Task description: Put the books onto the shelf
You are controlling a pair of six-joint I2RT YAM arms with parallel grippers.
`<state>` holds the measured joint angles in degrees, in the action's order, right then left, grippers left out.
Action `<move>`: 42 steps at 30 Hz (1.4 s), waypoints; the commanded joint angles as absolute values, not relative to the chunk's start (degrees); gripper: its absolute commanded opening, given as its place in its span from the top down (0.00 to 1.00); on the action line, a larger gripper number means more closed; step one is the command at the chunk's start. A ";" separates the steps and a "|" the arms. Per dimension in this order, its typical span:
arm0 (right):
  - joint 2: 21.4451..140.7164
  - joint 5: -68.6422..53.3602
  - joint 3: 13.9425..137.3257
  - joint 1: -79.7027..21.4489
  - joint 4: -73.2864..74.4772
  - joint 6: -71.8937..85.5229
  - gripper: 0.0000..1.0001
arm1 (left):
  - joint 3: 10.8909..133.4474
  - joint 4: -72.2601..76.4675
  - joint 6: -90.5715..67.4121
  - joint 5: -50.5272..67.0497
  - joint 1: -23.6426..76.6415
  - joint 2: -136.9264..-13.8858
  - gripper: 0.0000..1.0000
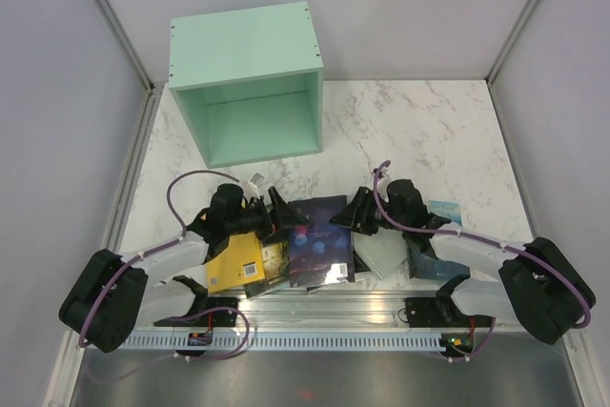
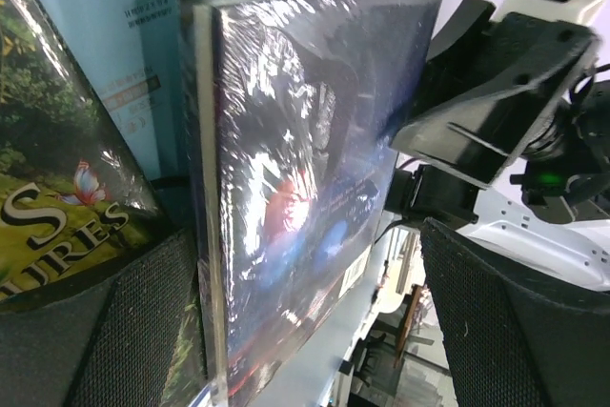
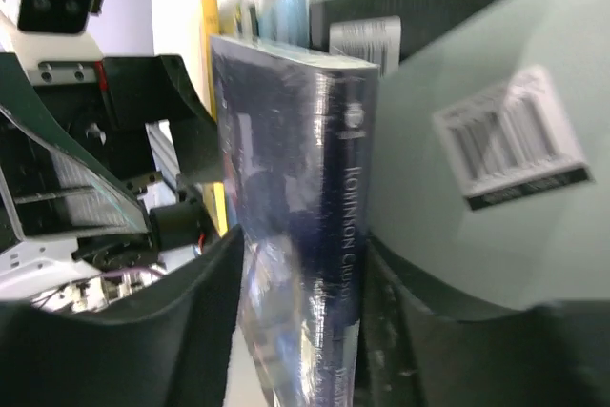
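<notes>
The blue book [image 1: 319, 240] sits between the two hands, among the books at the near edge of the tabletop [image 1: 429, 131], well apart from the shelf [image 1: 243, 50]. The right hand [image 1: 355, 213] is closing on its spine end, with a finger [image 3: 172, 331] on each side. The left hand [image 1: 286, 214] is spread wide around the opposite edge, one finger [image 2: 143, 331] just beside the book and the other clear of it.

White marble tabletop [image 1: 429, 131], grey partition walls [image 1: 57, 64]
</notes>
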<state>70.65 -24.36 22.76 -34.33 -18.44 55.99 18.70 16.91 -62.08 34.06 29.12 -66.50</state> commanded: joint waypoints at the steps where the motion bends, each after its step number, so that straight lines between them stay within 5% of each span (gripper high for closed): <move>1: 70.32 -29.44 19.16 -37.53 -10.81 58.53 0.51 | 16.09 21.35 -66.18 34.10 30.23 -66.54 0.00; 5: 68.65 -30.32 19.16 -37.79 -11.34 58.71 0.79 | 14.68 23.99 -68.38 33.93 30.32 -63.99 0.00; 6: 68.29 -30.58 19.33 -37.79 -11.42 58.80 1.00 | 14.68 23.99 -69.07 34.10 30.32 -63.11 0.00; 16: 64.94 -29.18 39.18 -37.18 -0.10 55.72 1.00 | 36.11 -12.29 -54.50 26.55 29.71 -48.08 0.00; 29: 70.13 -35.06 61.51 -29.80 -0.61 62.48 1.00 | 49.39 -26.70 -47.55 22.25 28.30 -41.58 0.00; 36: 71.63 -38.05 62.58 -26.19 -5.70 67.14 1.00 | 51.50 -31.29 -44.30 19.25 27.95 -39.46 0.00; 42: 75.05 -41.04 59.50 -26.10 -24.22 80.23 1.00 | 48.43 -24.36 -46.40 21.97 27.95 -40.87 0.00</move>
